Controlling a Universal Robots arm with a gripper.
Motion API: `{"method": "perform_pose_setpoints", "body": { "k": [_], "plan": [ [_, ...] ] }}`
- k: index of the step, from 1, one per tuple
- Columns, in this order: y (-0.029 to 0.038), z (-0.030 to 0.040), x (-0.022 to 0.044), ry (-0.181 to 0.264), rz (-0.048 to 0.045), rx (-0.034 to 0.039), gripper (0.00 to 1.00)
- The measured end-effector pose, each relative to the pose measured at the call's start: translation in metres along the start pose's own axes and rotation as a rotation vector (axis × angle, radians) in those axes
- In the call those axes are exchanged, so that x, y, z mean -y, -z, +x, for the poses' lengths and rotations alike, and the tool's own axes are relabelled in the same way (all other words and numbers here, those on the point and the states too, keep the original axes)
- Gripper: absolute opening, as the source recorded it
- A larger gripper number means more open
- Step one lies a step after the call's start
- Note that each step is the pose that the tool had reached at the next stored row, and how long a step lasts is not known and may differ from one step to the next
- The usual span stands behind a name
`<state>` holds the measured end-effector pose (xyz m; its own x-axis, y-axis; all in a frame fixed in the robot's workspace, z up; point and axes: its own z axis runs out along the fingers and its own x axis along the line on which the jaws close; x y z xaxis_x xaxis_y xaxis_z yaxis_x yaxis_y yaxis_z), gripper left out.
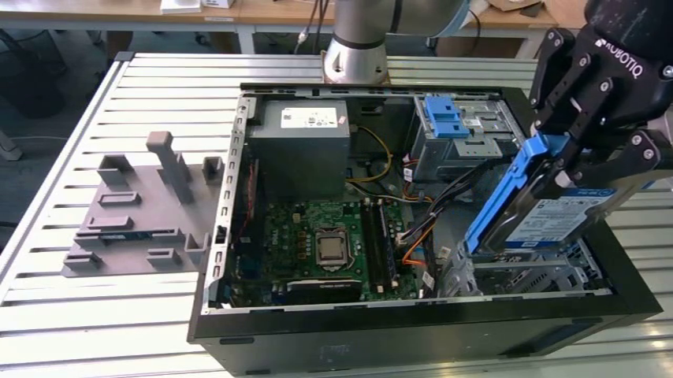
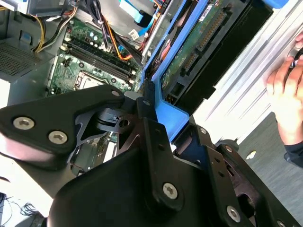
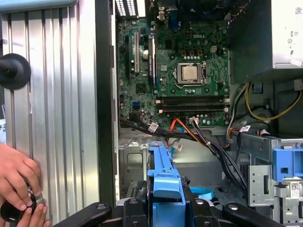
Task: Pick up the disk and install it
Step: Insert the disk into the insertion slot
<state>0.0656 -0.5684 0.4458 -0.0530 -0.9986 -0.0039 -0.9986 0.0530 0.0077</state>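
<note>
The disk [image 1: 549, 214], silver with a blue-and-white label and a blue bracket, hangs steeply tilted over the open computer case [image 1: 421, 327], at the exterior view's right. My gripper [image 1: 589, 161] is shut on its upper end, and its lower end reaches into the grey bay [image 1: 526, 279] at the case's near right corner. In the second wrist view the black fingers [image 2: 142, 111] clamp the blue bracket [image 2: 165, 113], with the disk's green underside [image 2: 191, 52] beyond. In the first wrist view the bracket [image 3: 163, 177] stands out from my gripper [image 3: 163, 208] above the case floor.
Inside the case are the motherboard [image 1: 326, 244], the grey power supply box [image 1: 305, 142], the blue-latched drive cage [image 1: 458, 126] and loose cables [image 3: 208, 142]. A person's hand [image 3: 16, 175] rests on the slatted table [image 3: 57, 94] beside the case. A grey fixture [image 1: 137, 205] stands at the exterior view's left.
</note>
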Motion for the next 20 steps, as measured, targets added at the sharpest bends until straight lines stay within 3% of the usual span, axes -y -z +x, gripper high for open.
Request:
{"method": "perform_pose_setpoints", "body": {
  "k": [7, 20],
  "plan": [
    [-0.0016, 0.0, 0.0002, -0.001, 0.0001, 0.0007, 0.36],
    [-0.0116, 0.0, 0.0053, -0.001, -0.0003, 0.0038, 0.36]
  ]
}}
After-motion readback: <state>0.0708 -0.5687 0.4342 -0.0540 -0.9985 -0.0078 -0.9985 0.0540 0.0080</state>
